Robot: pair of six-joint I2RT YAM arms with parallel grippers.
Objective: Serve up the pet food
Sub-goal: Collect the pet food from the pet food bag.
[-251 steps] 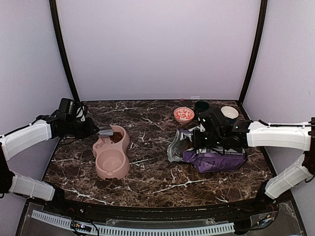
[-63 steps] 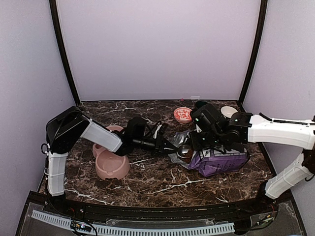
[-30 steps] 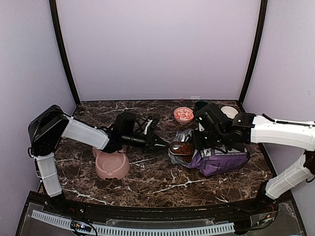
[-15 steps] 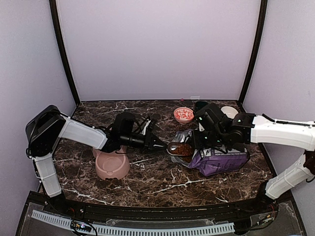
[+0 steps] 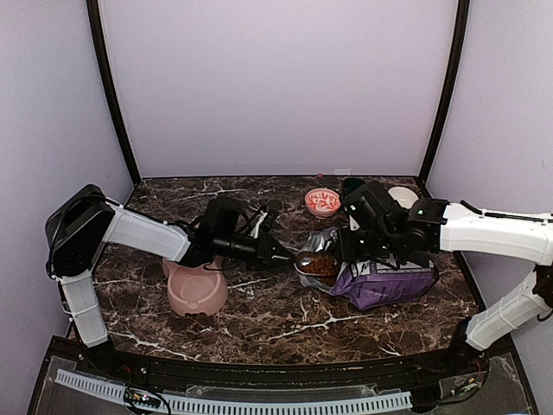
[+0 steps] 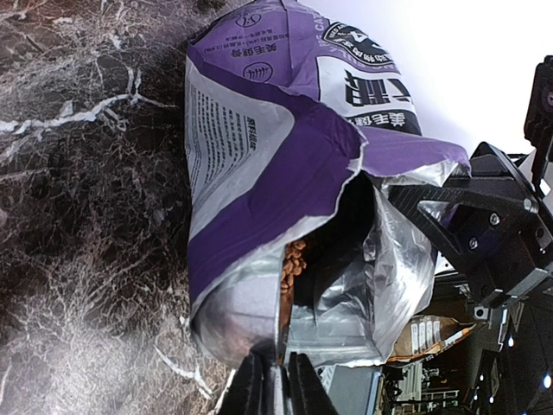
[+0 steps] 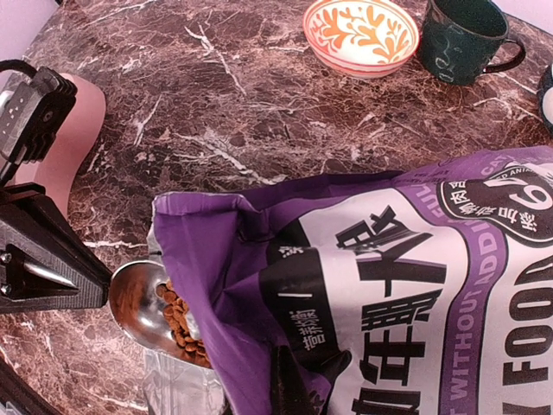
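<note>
A metal scoop at the purple bag
The left gripper pinches the scoop's handle, fingers almost together. The pet food lies in the scoop at the bag's mouth, 3 o'clock from the pink bowl. The right gripper, squeezed tight, pinches the bag's edge.

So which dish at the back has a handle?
The dark green mug, between the two bowls; the orange-patterned bowl and the white bowl have no handle.
</note>
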